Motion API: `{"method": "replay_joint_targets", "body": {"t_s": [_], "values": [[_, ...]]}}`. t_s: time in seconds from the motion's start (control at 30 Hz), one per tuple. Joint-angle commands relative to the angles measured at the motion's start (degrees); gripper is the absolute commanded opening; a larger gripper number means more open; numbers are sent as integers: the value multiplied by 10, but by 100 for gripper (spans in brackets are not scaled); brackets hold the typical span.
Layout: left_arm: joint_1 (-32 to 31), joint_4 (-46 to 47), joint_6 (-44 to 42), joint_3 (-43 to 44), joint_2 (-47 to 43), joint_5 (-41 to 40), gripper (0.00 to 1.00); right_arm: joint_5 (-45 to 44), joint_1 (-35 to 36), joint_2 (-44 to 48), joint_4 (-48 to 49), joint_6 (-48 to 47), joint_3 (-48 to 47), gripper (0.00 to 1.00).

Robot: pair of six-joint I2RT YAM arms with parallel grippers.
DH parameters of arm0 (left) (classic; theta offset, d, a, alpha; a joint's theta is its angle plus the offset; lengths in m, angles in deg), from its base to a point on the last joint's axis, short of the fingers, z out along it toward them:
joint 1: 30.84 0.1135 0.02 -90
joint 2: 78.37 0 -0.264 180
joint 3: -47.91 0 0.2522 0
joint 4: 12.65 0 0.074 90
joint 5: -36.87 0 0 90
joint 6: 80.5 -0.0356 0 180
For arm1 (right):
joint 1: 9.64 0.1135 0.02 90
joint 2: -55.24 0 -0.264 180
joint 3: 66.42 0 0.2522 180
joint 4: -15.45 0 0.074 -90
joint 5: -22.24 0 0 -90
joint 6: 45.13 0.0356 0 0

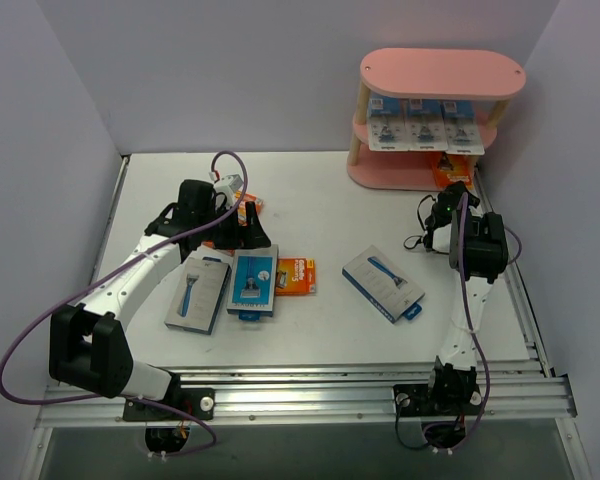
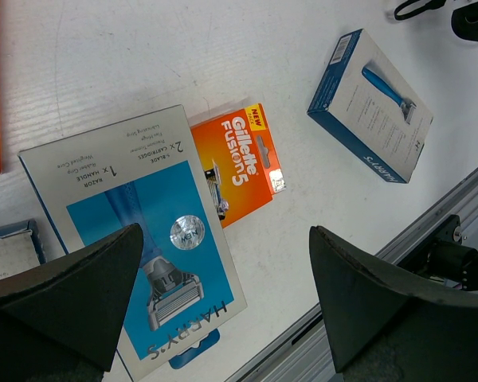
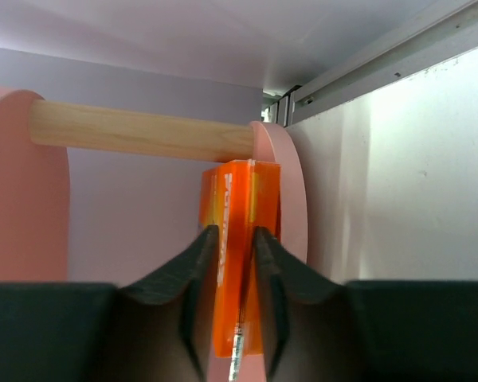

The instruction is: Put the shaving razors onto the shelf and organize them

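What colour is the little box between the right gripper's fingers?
Bright orange: the small flat box shows best in the right wrist view.

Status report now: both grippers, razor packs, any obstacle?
Left gripper open over Harry's pack. Right gripper jaws flank orange pack at shelf, grip unclear. No obstacle seen.

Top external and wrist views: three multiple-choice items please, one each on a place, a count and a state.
1. Where on the shelf is the orange box between the fingers of the right gripper? A top board; B lowest tier; C middle tier.
2. How many blister cards stand on the middle tier? A one; B five; C three.
3. The left gripper is: A open, holding nothing; B shut on a box; C out of view.
1 B: orange shows at the bottom board. 2 C: three stand side by side. 3 A: its fingers gape over the Harry's box.
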Motion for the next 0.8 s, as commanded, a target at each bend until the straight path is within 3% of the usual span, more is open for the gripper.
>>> {"method": "replay_joint_targets", "body": {"t_s": [0.0,0.2,0.67,0.77], "values": [[-3,26,-1,14,-2,7,94,-12,-1,-1,136,5,-22,24],[-4,25,-2,14,-4,5,94,-2,-1,-3,128,14,-17,44],[-6,24,-3,14,-16,-3,94,38,-3,31,142,-14,33,71],[-6,22,-4,14,-20,-5,94,49,-4,50,134,-16,50,72]]}}
